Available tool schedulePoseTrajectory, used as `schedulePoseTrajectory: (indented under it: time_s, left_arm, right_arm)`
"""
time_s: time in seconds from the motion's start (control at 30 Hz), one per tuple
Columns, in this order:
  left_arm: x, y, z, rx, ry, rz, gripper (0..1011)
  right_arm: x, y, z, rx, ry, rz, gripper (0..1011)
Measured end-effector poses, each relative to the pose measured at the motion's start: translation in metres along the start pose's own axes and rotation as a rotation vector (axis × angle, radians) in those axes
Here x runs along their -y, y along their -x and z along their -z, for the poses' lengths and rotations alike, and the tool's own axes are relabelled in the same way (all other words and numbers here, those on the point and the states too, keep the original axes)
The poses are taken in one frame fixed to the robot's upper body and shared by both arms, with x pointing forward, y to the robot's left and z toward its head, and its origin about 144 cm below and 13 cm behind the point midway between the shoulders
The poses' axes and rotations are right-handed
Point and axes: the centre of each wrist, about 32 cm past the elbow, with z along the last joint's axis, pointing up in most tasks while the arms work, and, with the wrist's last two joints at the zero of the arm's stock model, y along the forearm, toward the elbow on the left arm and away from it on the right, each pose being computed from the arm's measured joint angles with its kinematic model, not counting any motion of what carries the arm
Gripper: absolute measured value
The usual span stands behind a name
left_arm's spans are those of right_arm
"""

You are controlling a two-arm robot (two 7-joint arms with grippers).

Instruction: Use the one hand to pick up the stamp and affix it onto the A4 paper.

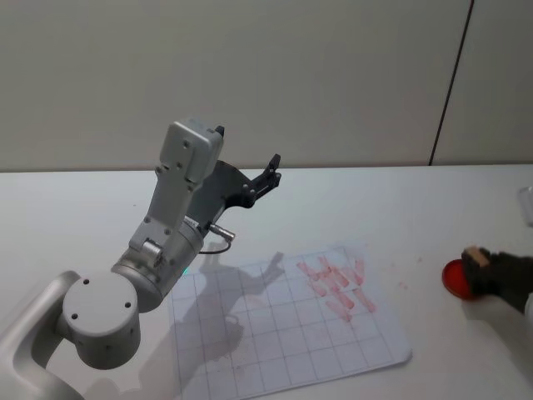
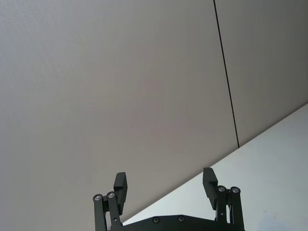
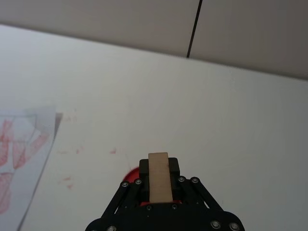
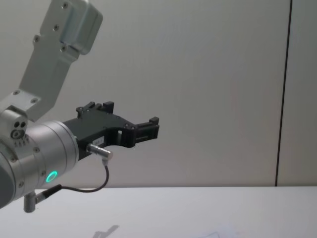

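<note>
Head view has the right gripper [image 1: 490, 273] at the table's [image 1: 433, 208] right edge, clenched on the stamp [image 1: 475, 256] at a red pad [image 1: 455, 280]. The pick-up looks done, and the carry and press onto the paper [image 1: 275, 354] are left. Bare table lies between pad and paper, and blank squares sit beside the red marks [image 1: 337, 283]. The left gripper [image 1: 265, 178] hangs high over the paper's far left corner with fingers spread and empty, likely clear of a low path.
</note>
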Motion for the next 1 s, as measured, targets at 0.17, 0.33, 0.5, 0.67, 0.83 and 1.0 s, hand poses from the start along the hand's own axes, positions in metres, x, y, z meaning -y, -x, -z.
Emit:
schedulePoseTrajectory:
  time_s: [0.17,0.33,0.5,0.67,0.83,1.0]
  left_arm:
    - [0.000,0.000,0.000,0.000,0.000,0.000,1001]
    - [0.000,0.000,0.000,0.000,0.000,0.000,1001]
    - [0.000,0.000,0.000,0.000,0.000,0.000,1001]
    - [0.000,0.000,0.000,0.000,0.000,0.000,1001]
    - [0.000,0.000,0.000,0.000,0.000,0.000,1001]
    - [0.000,0.000,0.000,0.000,0.000,0.000,1001]
  right_arm:
    - [0.006,0.000,-0.016,0.008,-0.061,-0.001,219]
    - [0.012,0.000,-0.031,0.017,-0.117,-0.012,219]
    - [0.016,0.002,-0.039,0.025,-0.143,-0.035,218]
    - [0.017,0.005,-0.044,0.036,-0.152,-0.085,219]
    - [0.015,0.011,-0.045,0.052,-0.149,-0.147,219]
    - [0.012,0.016,-0.045,0.069,-0.140,-0.210,219]
